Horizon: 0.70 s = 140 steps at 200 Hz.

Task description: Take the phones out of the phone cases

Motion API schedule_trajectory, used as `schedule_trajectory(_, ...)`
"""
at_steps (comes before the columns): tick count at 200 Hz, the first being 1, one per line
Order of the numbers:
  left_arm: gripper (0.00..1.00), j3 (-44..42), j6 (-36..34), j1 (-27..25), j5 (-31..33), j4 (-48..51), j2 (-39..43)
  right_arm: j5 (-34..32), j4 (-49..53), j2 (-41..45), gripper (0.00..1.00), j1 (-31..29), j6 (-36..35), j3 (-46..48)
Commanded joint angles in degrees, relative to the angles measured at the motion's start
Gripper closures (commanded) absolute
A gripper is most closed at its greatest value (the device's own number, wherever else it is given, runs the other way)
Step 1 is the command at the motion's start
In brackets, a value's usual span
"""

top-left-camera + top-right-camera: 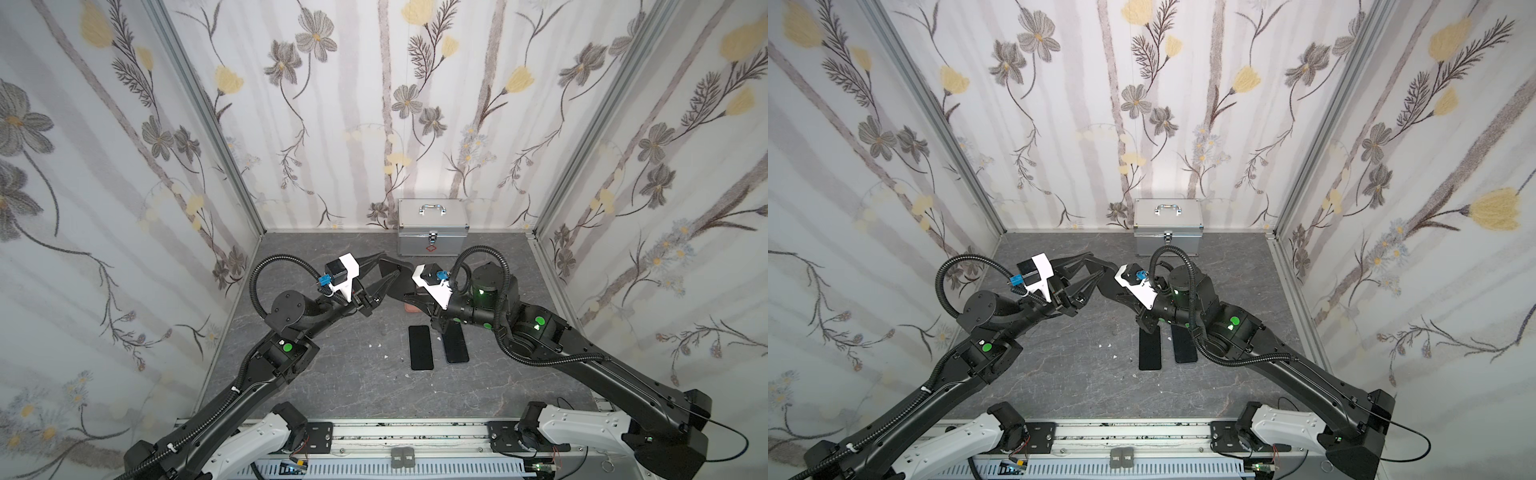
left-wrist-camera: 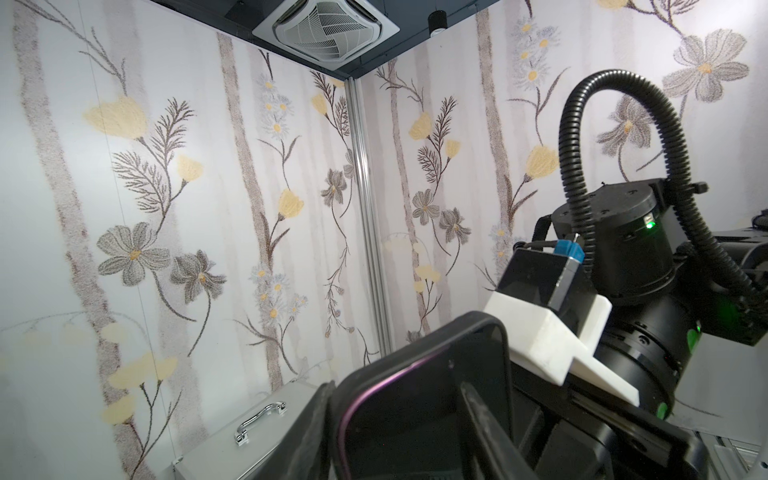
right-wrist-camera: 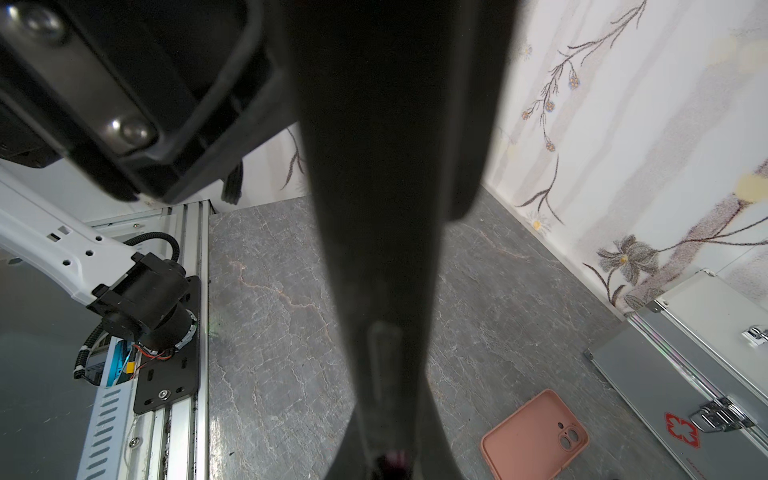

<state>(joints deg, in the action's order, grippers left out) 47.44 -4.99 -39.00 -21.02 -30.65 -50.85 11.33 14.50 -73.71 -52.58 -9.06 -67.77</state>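
A black phone case [image 1: 397, 276] hangs in mid-air between my two grippers. In the left wrist view the case's rim [image 2: 494, 345] surrounds a dark phone [image 2: 407, 419] with a purple edge, still seated in it. My left gripper [image 1: 392, 264] straddles the case's width, with one finger [image 2: 318, 436] outside its edge and the other finger [image 2: 484, 428] across its front. My right gripper [image 1: 415, 296] is shut on the opposite end; in its wrist view the case [image 3: 390, 208] runs edge-on through the jaws.
Two bare black phones [image 1: 420, 347] [image 1: 455, 343] lie side by side on the grey table, below the right wrist. A pink empty case [image 3: 534, 434] lies under the grippers. A silver metal box [image 1: 432, 226] stands against the back wall. Flowered walls close in three sides.
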Motion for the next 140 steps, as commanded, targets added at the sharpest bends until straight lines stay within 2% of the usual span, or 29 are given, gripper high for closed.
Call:
schedule_trajectory(1, 0.5, -0.2, -1.1, 0.0, 1.2, -0.6, 0.7, -6.1, -5.2, 0.1, 1.0, 0.4, 2.5, 0.3)
schedule_trajectory(40, 0.5, -0.7, -1.0, 0.0, 1.2, -0.6, 1.0, -7.4, -5.5, 0.0, 1.0, 1.0, 3.9, 0.4)
schedule_trajectory(106, 0.5, -0.8, -0.8, 0.0, 0.9, -0.6, 1.0, -0.5, -5.5, 0.0, 1.0, 0.8, 2.5, 0.4)
schedule_trajectory(140, 0.5, -0.8, -0.9, 0.0, 1.1, -0.6, 0.9, 0.6, -5.8, 0.3, 1.0, 0.6, 1.9, 0.7)
